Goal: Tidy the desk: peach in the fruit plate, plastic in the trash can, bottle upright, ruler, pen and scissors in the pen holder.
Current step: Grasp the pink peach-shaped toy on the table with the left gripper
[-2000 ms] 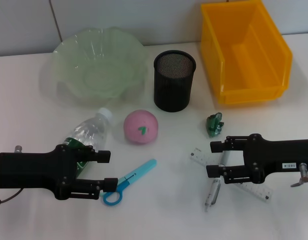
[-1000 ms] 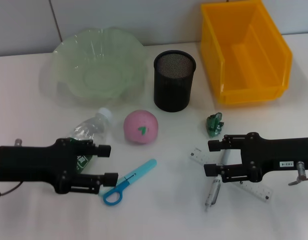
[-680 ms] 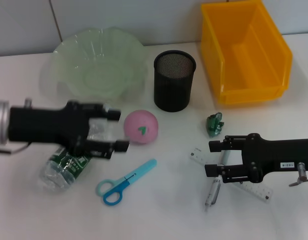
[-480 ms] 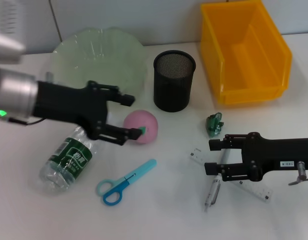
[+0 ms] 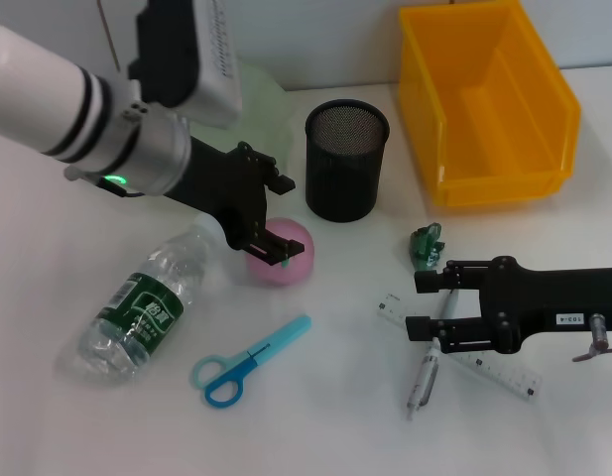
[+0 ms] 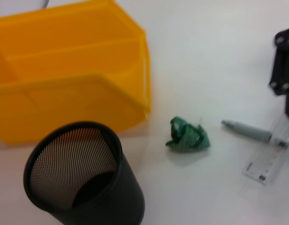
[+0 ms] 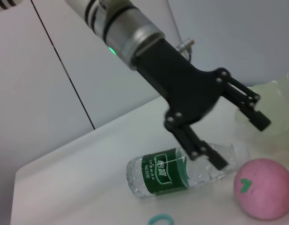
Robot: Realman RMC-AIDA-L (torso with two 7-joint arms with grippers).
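Two arms are showing in the head view. Far left, the pale green scalloped fruit plate (image 5: 251, 84) is sitting mostly hidden behind the left arm. Near left, the clear plastic water bottle with a green label (image 5: 140, 304) is lying on its side on the white table (image 5: 315, 416), cap end pointing toward the far right. Right of it, nearer the front, the blue-handled scissors (image 5: 248, 360) are lying flat. The left gripper (image 5: 284, 220) is hanging just over the pink ball-shaped peach (image 5: 284, 256), fingers spread apart, nothing between them; the right wrist view confirms the open fork, with the peach (image 7: 263, 194) below it. The black mesh pen holder (image 5: 346, 160) is standing upright, far of the peach, empty as far as the left wrist view shows (image 6: 81, 173). Right of that, the crumpled green plastic scrap (image 5: 426, 244) is lying on the table, near side of the orange plastic bin (image 5: 487, 99). The right gripper (image 5: 421, 304) is hovering at the near right, fingers apart, above the grey pen (image 5: 426, 373), which is lying across the clear ruler (image 5: 474, 361). It is not touching the pen.
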